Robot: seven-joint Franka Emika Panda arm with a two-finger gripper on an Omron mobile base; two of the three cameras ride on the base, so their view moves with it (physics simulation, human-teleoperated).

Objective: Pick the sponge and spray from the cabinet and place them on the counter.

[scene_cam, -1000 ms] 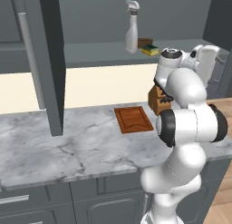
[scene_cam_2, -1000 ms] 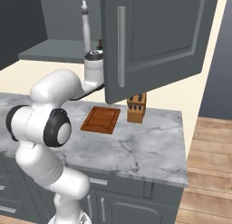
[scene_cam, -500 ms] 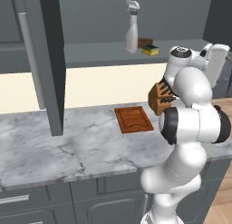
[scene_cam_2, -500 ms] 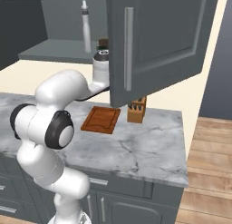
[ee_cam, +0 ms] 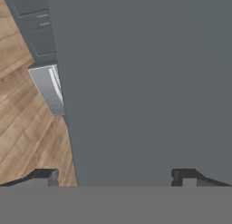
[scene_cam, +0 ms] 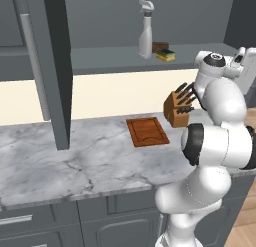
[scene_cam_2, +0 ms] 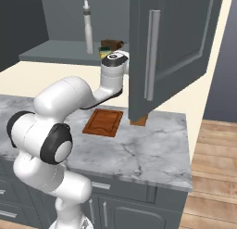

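Note:
The spray [scene_cam: 145, 31] stands upright on the cabinet shelf [scene_cam: 100, 61], and the right base view has the spray [scene_cam_2: 87, 28] around the middle of the shelf's depth. The sponge [scene_cam: 165, 55] lies flat just right of it, beside a small brown box [scene_cam: 160, 46]. My gripper [ee_cam: 113, 177] is open, its fingertips [ee_cam: 45, 175] wide apart with nothing between them. It faces the cabinet's right door [ee_cam: 149, 82] at very close range. My wrist [scene_cam_2: 113, 61] is level with the shelf, right of the sponge [scene_cam_2: 105, 50], and the hand is hidden behind that door [scene_cam_2: 171, 47].
The left cabinet door [scene_cam: 55, 66] hangs open over the counter [scene_cam: 75, 161]. A wooden cutting board [scene_cam: 147, 132] and a knife block [scene_cam: 179, 108] sit on the counter below the shelf. Wooden floor [ee_cam: 27, 128] lies past the counter's right end.
My hand has moved right along the shelf front, and the right cabinet door has swung wider open. The sponge and brown box still stand uncovered in the left base view.

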